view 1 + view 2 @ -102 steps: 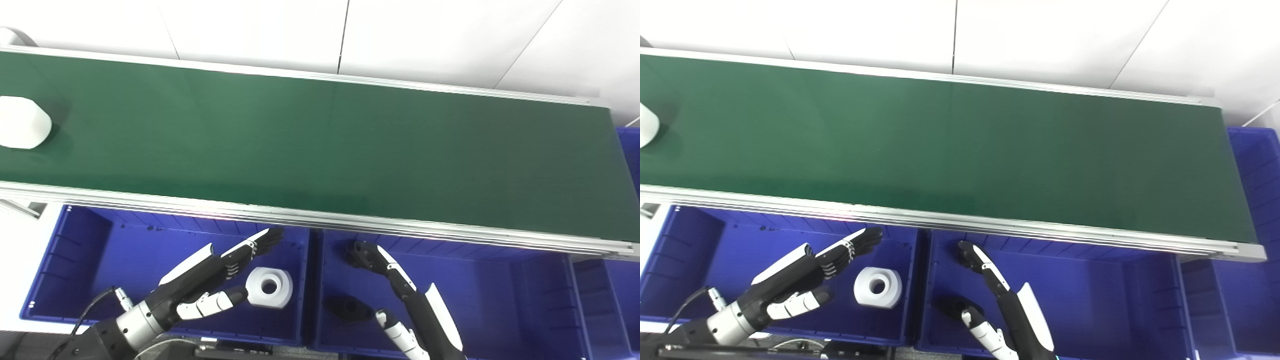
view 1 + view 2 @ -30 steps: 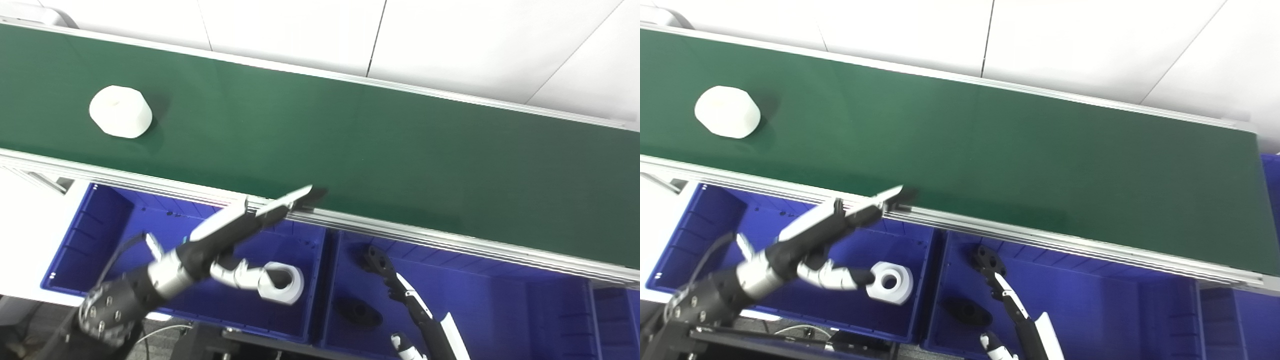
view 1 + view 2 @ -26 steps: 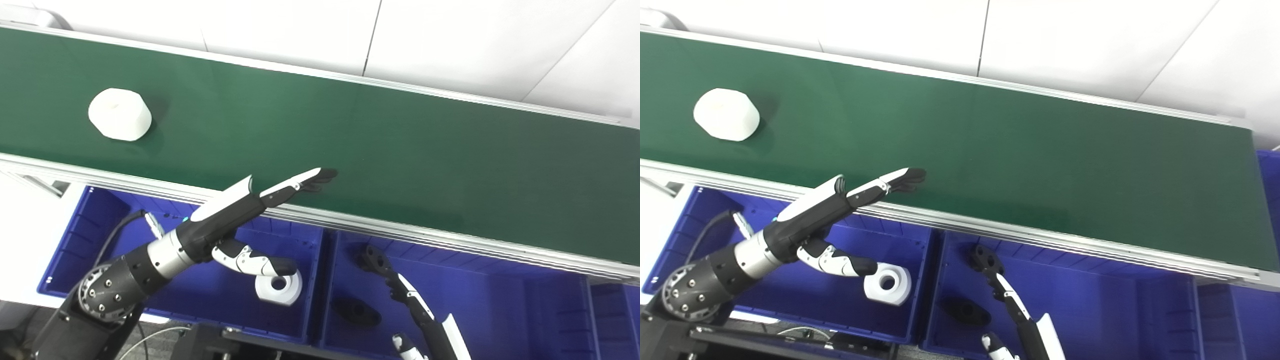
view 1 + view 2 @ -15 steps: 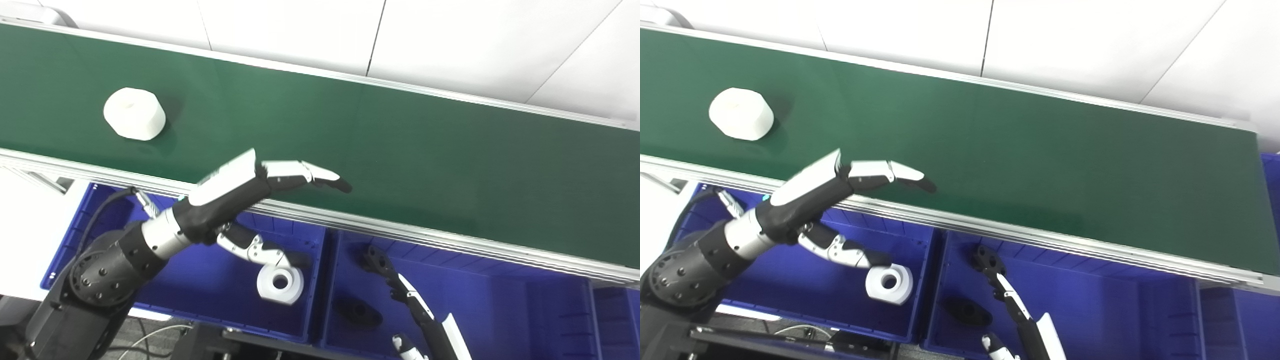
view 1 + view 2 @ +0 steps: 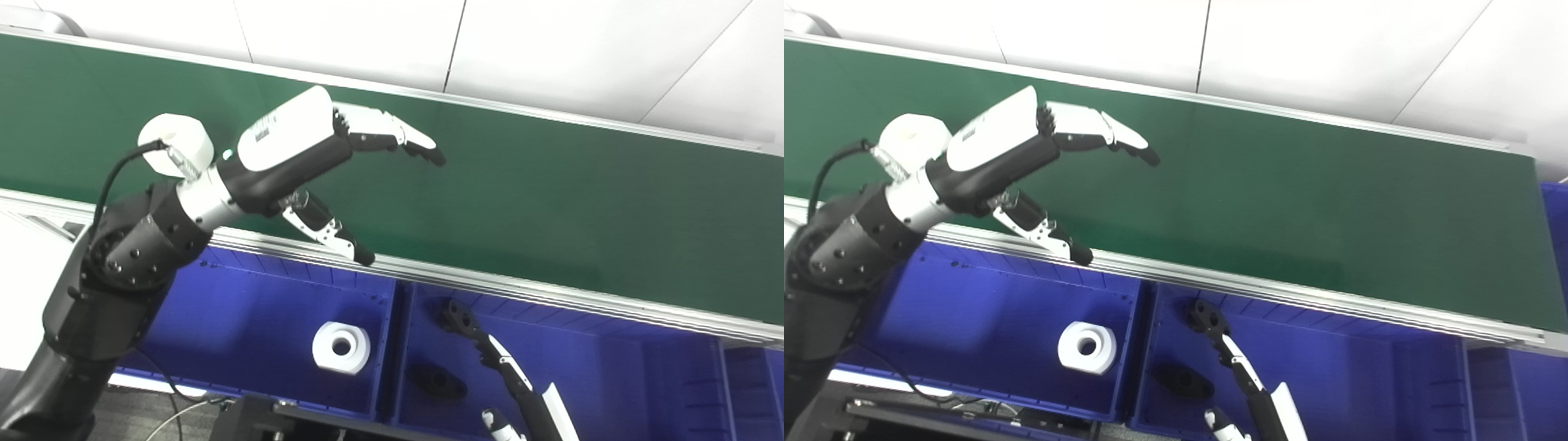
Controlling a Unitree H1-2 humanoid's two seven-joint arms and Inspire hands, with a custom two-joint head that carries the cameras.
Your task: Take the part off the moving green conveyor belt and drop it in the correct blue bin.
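Note:
A white hexagonal part [image 5: 177,142] rides on the green conveyor belt [image 5: 551,196] at the left, partly hidden behind my left wrist and its cable. My left hand [image 5: 318,153] hovers open over the belt just right of the part, its fingers [image 5: 392,130] stretched rightward along the belt and its thumb [image 5: 331,231] pointing down over the near rail. It holds nothing. My right hand [image 5: 514,392] sits low over the right blue bin [image 5: 643,380], open, only partly in view at the bottom edge.
The left blue bin [image 5: 245,318] holds a white ring-shaped part [image 5: 341,348]. The right bin holds two black parts [image 5: 436,380] [image 5: 459,315], one by my right hand's fingertip. Aluminium rails edge the belt, and a white wall stands behind it.
My left hand has risen from the bin's edge and swung out over the belt. The white part has travelled rightward, now beside my left wrist. The right hand has sunk a little.

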